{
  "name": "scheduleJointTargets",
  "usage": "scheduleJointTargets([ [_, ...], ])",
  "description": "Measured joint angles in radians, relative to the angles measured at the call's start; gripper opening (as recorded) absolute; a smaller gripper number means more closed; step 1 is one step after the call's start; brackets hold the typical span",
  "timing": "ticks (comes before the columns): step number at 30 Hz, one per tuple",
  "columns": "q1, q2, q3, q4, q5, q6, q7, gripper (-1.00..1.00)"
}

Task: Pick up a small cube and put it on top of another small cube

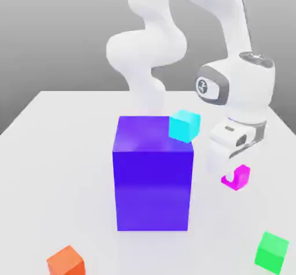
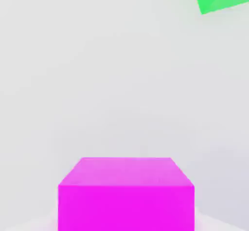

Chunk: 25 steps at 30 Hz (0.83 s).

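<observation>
Exterior view: the jaws are closed on the pink cube [image 1: 242,178], one finger [image 1: 229,176] across its near side, over toward the exterior view's right. The hand view shows its flat faces squared up between the two sides of the grip, so a twist looks unlikely. Whether it is clear of the desk [image 1: 69,152] I cannot tell. If it is still down, moving sideways too soon would drag it and could work it loose; straight up comes first.

The big block [image 1: 152,190] is the main hazard. It stands tall beside the arm [image 1: 248,88], so a low swing across could knock the pink cube against its side. The cyan cube [image 1: 185,126] appears to sit at the block's edge, partly overhanging; a brush from the arm could tip it off. Which cube should carry the pink one is not stated. The green cube [image 1: 272,252] and orange cube [image 1: 66,262] both stand turned, so an off-centre release could let the pink one topple.
</observation>
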Motion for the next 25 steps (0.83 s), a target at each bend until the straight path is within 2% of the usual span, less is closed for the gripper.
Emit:
scheduleJointTargets([
  [16,-0.127,0.182,0.032,0.419,-0.012,-0.24,-0.637,-1.0],
  [21,-0.125,0.327,0.018,0.464,-0.041,-0.141,-0.675,-1.0],
  [22,-0.124,0.346,0.015,0.466,-0.045,-0.124,-0.673,1.0],
  [25,-0.124,0.346,0.015,0.466,-0.045,-0.124,-0.673,1.0],
])
